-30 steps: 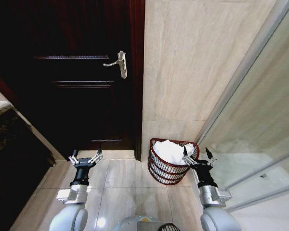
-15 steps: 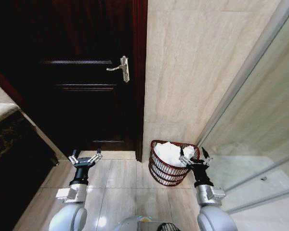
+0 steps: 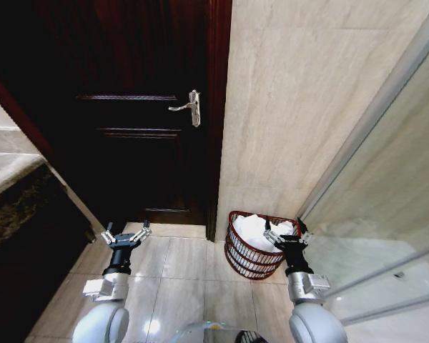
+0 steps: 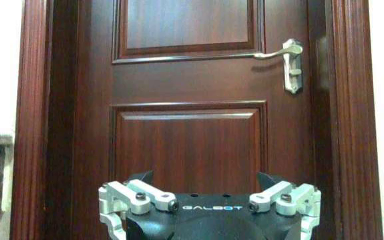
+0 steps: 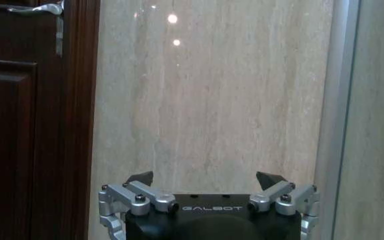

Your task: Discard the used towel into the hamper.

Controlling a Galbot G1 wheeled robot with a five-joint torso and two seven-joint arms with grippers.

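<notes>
We see the small round dark reddish-brown slatted hamper (image 3: 256, 246) standing on the pale tiled floor (image 3: 186, 275), in the corner against the beige stone-look wall (image 3: 300, 107) and just beside the frame of the dark wooden panelled door (image 3: 139, 121). A crumpled white towel (image 3: 256, 227) lies inside the hamper and rises a little above its rim.

Our right gripper (image 3: 284, 234) hangs in front of the hamper's rim on its right side, with the jaws spread wide and nothing between them. In the right wrist view the same gripper (image 5: 205, 179) points at the beige wall, jaws wide apart and empty.

Our left gripper (image 3: 126, 232) is held low over the floor in front of the door, well apart from the hamper, jaws also wide and empty. In the left wrist view it (image 4: 205, 179) faces the door, where the silver lever door handle (image 4: 287, 55) is near the frame
</notes>
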